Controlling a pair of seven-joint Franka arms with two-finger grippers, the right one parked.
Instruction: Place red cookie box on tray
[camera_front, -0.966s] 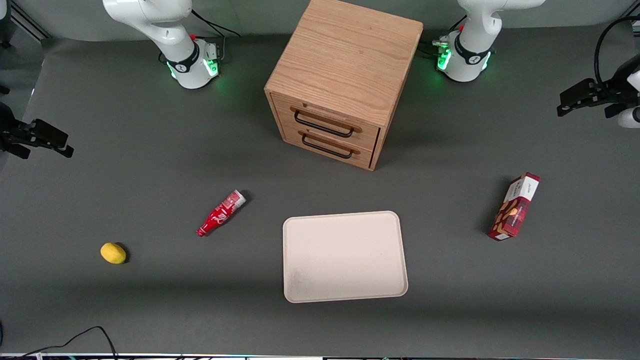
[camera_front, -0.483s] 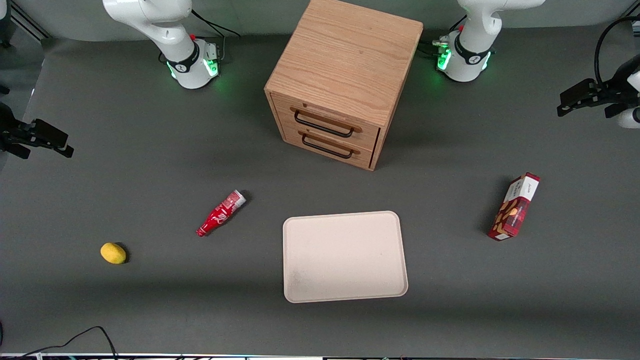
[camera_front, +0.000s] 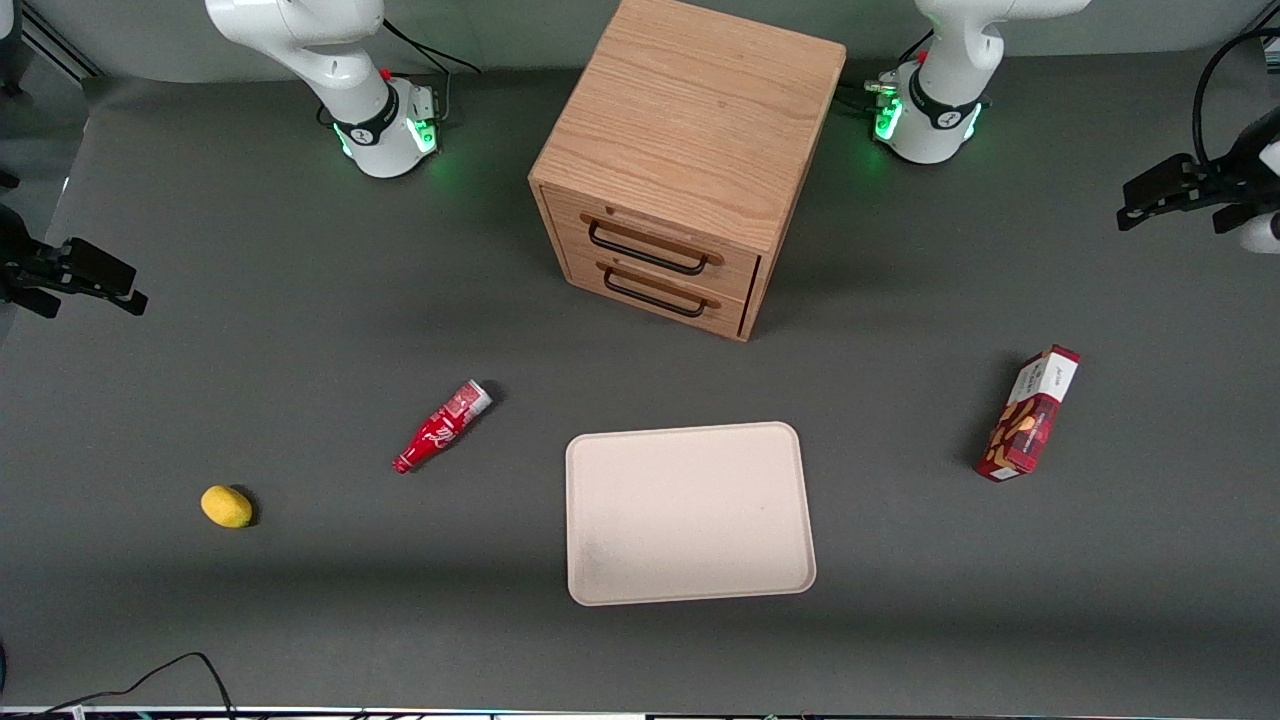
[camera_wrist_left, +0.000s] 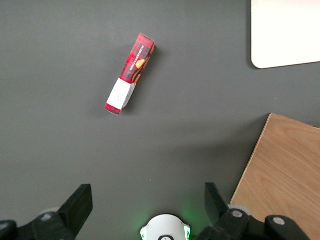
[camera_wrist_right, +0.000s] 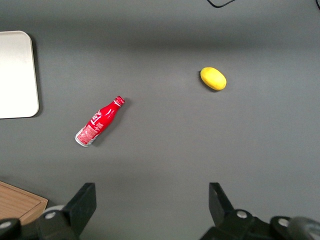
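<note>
Red cookie box (camera_front: 1029, 414): on the worktop (camera_front: 300, 330), toward the working arm's end, well apart from the tray (camera_front: 689, 512). Hand (camera_wrist_left: 146, 206): open, empty, raised high above the worktop, farther from the front camera than the box.

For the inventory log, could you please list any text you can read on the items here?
Cookie box: writing on its white end panel, too small to read.
Red bottle: white script on its label, too blurred to read.
Tray, drawer cabinet, yellow fruit: no text.
Claw, open above the table: no text.
</note>
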